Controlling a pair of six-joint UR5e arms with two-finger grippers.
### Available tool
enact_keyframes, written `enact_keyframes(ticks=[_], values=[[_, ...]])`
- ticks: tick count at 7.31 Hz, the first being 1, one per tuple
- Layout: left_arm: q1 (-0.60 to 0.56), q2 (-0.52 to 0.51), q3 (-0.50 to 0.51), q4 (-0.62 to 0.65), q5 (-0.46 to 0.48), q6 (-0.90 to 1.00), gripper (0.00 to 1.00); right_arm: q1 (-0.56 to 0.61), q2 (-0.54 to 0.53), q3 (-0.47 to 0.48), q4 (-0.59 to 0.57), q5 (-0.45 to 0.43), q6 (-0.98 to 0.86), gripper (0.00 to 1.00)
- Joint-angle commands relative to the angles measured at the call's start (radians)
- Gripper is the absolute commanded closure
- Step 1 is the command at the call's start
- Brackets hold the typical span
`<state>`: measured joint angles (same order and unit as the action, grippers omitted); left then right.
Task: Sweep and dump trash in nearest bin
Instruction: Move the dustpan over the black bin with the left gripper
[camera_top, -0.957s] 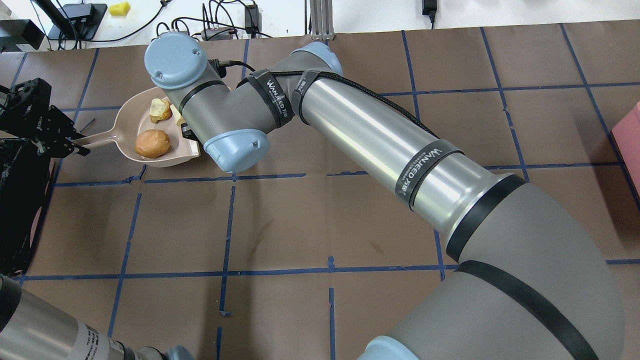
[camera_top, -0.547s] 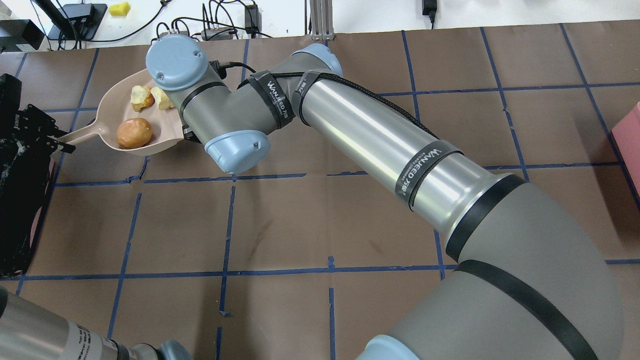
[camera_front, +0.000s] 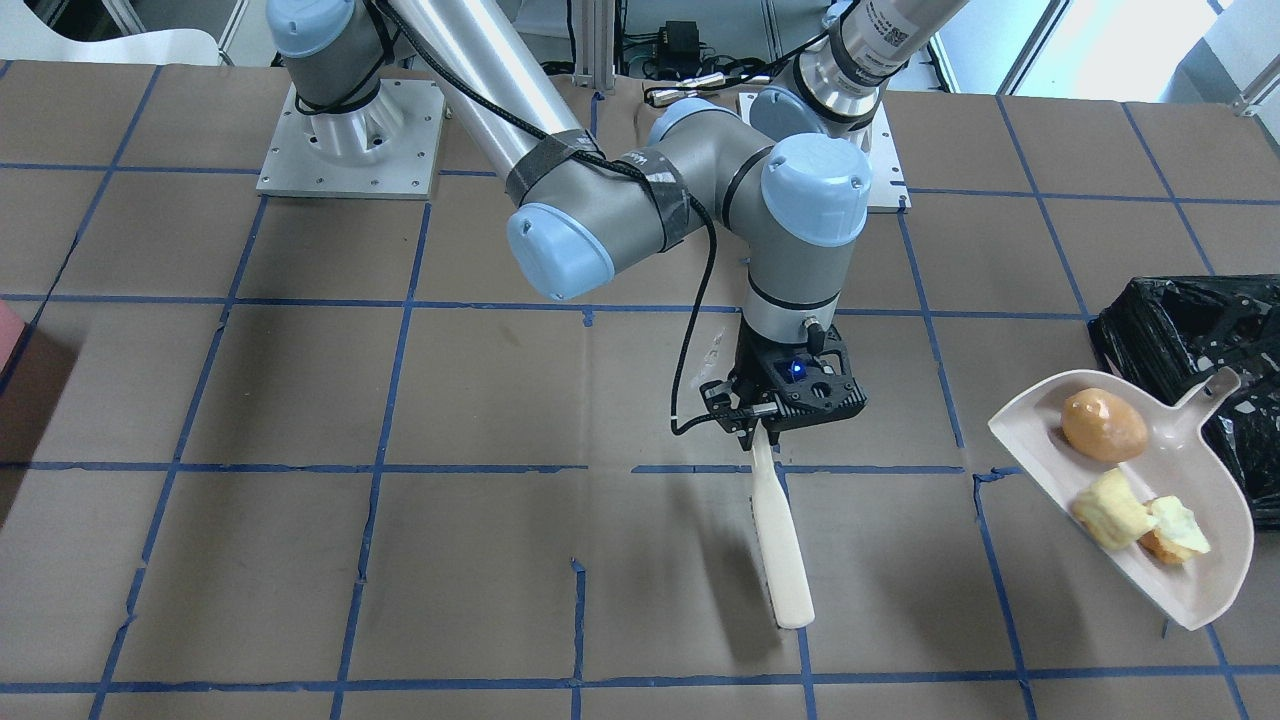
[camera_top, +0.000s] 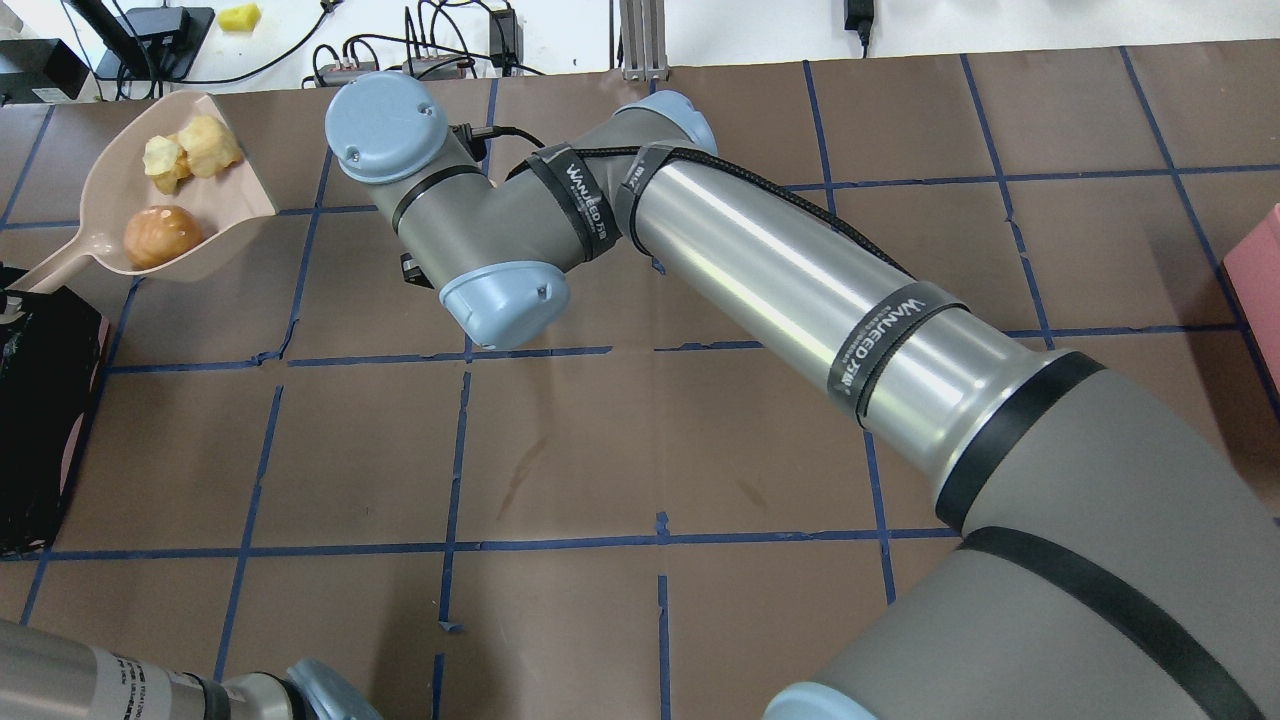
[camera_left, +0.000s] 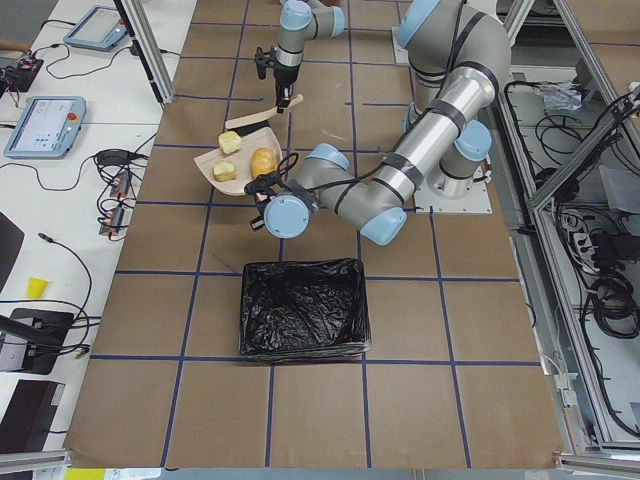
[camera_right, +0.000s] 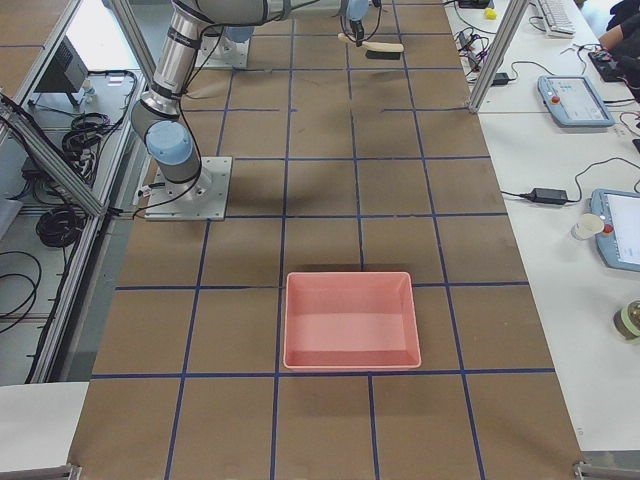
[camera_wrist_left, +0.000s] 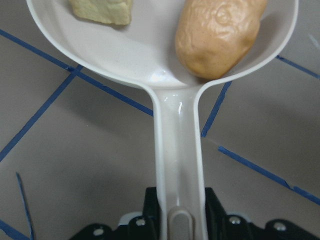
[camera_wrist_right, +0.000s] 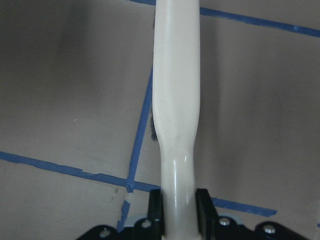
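My left gripper (camera_wrist_left: 178, 220) is shut on the handle of a pale pink dustpan (camera_top: 100, 190) and holds it about level, next to the black-lined bin (camera_front: 1170, 330). The trash lies in the pan: an orange-tan potato-like lump (camera_front: 1103, 425) and two pale yellow chunks (camera_front: 1110, 510) (camera_front: 1178, 530). The potato (camera_wrist_left: 217, 35) also shows in the left wrist view. The bin (camera_left: 305, 310) is empty in the exterior left view. My right gripper (camera_front: 772, 418) is shut on the handle of a cream brush (camera_front: 780, 545), mid-table, away from the pan.
A pink tray (camera_right: 350, 320) stands at the table's right end and shows at the edge of the overhead view (camera_top: 1265, 270). My right arm (camera_top: 780, 270) reaches across the table. Cables and small devices (camera_top: 430, 50) lie beyond the far edge.
The dustpan with the trash has moved left and toward the far edge, next to the bin. My left gripper has slid out of the overhead view. My right wrist has shifted slightly right.
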<state>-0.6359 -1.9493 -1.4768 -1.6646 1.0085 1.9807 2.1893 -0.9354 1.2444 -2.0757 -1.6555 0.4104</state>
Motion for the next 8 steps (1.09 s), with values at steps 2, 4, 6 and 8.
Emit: enact_keyframes(ticks=[2, 4, 6, 8], values=[[0.142, 0.018, 0.019, -0.072, -0.128, 0.009, 0.93, -0.080, -0.168, 0.197, 0.000, -0.001, -0.030, 0.80], [0.182, 0.050, 0.094, -0.063, -0.020, 0.007, 0.93, -0.088, -0.259, 0.329, -0.003, -0.001, -0.032, 0.81], [0.241, 0.053, 0.163, -0.044, 0.127, 0.006, 0.93, -0.082, -0.359, 0.476, -0.007, -0.001, -0.018, 0.81], [0.316, 0.052, 0.171, 0.005, 0.199, 0.015, 0.93, -0.082, -0.504, 0.641, -0.006, -0.001, 0.020, 0.81]])
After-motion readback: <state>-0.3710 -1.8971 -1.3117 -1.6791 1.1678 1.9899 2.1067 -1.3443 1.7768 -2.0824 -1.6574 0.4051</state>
